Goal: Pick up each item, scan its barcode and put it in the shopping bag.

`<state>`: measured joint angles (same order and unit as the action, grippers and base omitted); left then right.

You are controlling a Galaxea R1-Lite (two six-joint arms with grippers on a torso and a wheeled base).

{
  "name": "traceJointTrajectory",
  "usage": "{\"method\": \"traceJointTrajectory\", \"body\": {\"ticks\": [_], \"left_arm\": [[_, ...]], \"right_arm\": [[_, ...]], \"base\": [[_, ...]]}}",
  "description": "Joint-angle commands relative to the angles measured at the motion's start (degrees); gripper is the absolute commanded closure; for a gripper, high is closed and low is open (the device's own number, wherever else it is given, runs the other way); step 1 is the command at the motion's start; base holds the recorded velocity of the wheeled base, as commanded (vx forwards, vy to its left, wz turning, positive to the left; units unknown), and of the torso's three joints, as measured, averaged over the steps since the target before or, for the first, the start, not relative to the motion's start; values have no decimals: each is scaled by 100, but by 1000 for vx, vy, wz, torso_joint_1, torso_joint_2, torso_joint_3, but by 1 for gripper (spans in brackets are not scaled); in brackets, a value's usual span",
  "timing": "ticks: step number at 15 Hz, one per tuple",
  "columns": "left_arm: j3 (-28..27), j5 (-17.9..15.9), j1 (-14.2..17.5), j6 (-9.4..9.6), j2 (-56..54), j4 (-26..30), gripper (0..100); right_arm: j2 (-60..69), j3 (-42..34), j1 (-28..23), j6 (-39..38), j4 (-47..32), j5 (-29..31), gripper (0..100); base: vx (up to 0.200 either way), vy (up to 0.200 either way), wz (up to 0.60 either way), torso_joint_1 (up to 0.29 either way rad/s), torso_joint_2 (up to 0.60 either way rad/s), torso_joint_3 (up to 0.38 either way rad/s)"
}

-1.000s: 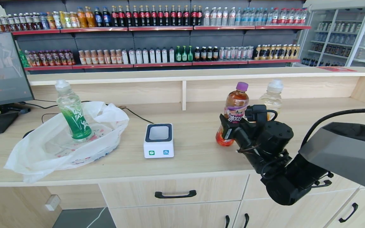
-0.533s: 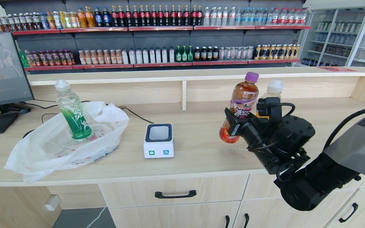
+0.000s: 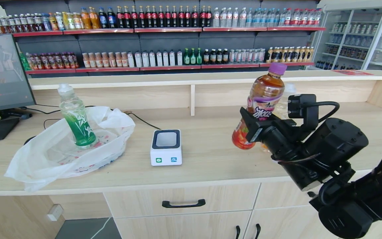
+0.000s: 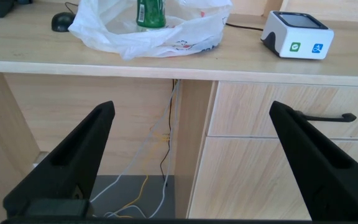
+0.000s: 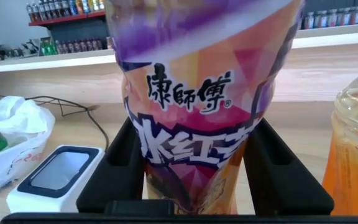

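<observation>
At right of centre in the head view, my right gripper (image 3: 249,127) is clamped on the purple-capped tea bottle (image 3: 262,99), which is held clear of the bench (image 3: 204,156).

I judge the task roughly a third done. The green bottle (image 3: 76,119) stands inside the shopping bag (image 3: 45,159) at left centre. The tea bottle is in hand but not yet over the scanner (image 3: 166,147), which sits at mid-frame well to its left. A pale bottle (image 3: 288,89) stands on the bench just behind the gripper, untouched. The right arm comes in from the lower right corner, forearm angled up toward frame left, and the bottle tilts with its cap leaning to the upper right. My left gripper (image 4: 191,168) hangs below the bench edge, facing the cupboard fronts, with its fingers spread wide and nothing between them.
</observation>
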<state>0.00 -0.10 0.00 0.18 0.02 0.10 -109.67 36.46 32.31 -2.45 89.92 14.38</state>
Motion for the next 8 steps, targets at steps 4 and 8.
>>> {"method": "traceJointTrajectory", "body": {"ticks": [4,8], "left_arm": [[0,1,0,-1,-2,-1,0],[0,1,0,-1,-2,-1,0]], "right_arm": [[516,-482,408,-36,8,-6,100],[560,-596,584,-36,8,-6,100]], "base": [[0,0,0,0,0,0],[0,0,0,0,0,0]]}}
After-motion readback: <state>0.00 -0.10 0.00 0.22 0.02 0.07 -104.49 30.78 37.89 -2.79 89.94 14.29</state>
